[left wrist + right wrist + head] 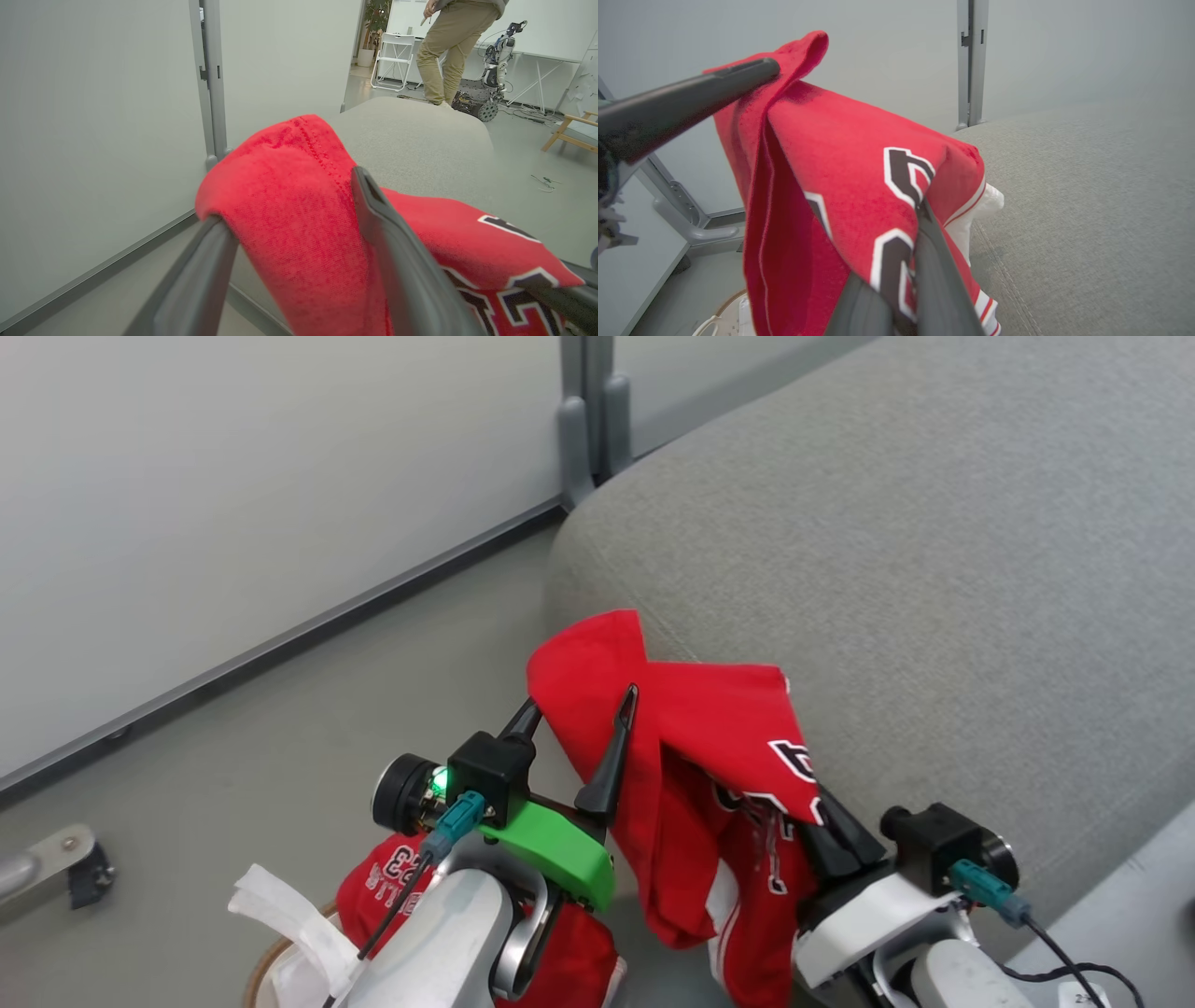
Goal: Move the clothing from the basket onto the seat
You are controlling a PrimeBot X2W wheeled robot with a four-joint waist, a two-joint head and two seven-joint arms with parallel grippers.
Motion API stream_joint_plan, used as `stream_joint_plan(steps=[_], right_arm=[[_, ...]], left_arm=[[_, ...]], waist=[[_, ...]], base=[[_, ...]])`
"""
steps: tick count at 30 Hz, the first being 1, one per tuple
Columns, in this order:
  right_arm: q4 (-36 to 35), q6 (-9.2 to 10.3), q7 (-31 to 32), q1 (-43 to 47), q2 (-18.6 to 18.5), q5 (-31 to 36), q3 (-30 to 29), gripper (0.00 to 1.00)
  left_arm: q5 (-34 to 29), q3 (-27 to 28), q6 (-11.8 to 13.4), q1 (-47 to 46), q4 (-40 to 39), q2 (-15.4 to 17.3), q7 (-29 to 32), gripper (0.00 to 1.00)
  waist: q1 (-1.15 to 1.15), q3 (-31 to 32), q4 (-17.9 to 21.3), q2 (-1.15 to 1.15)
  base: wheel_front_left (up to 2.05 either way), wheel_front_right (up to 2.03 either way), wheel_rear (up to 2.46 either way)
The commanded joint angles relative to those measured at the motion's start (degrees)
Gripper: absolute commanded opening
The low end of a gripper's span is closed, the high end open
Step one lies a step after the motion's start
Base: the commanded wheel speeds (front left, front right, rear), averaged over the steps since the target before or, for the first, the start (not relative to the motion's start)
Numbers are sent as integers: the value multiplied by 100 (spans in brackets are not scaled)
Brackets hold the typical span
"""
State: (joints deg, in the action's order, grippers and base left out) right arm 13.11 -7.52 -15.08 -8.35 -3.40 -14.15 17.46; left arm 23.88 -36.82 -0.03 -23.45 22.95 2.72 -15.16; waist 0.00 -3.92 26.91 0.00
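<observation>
Grey floor (327,709) runs along a pale wall (233,476) with a grey post (588,420) at 12 o'clock in the head view; the seat (934,569) spreads from 12 to 4 o'clock. At the centre a red jersey (709,728) with white-edged lettering hangs at the seat's rounded corner; whether it touches the cushion I cannot tell. The left gripper (583,700) is released, its fingers spread, with the cloth draped over one tip and the other finger lying against its outer face. The right gripper (826,817), at 5 o'clock, is clenched on the jersey's lettered part. At 7 o'clock the basket (266,966) holds a second red garment (392,887); a white liner (280,905) hangs over its rim.
</observation>
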Motion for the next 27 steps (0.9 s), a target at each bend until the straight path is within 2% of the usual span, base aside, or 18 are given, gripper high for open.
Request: stream_joint_plan(steps=[1, 5, 9, 15, 23, 27], right_arm=[[-85, 6, -13, 83, -6, 41, -85, 0], [-290, 6, -13, 64, -44, 122, -330, 0], [-418, 6, -13, -318, -325, 187, -417, 0], [-403, 6, -13, -1563, -1034, 380, -353, 0], [-25, 7, -12, -3447, -1995, 800, -787, 0], [362, 7, -12, -4207, -2334, 1032, -843, 0]], left_arm=[[-42, 20, -35, 7, 13, 35, 0, 100], [-63, 1, -87, -24, 31, 36, 0, 100], [-115, 13, -123, 20, 45, 33, 0, 100], [-370, 135, -125, -42, 42, 34, 0, 100], [-796, 114, -345, -547, -21, 34, 0, 100], [-916, 59, -429, -823, -100, 34, 0, 100]], waist=[[0, -192, 337, 0], [0, -281, 375, 0], [0, -431, 399, 0], [0, -914, 379, 0], [0, -1872, -82, 0], [0, -2323, -284, 0]], base=[[0, 0, 0], [0, 0, 0], [0, 0, 0], [0, 0, 0], [0, 0, 0], [0, 0, 0]])
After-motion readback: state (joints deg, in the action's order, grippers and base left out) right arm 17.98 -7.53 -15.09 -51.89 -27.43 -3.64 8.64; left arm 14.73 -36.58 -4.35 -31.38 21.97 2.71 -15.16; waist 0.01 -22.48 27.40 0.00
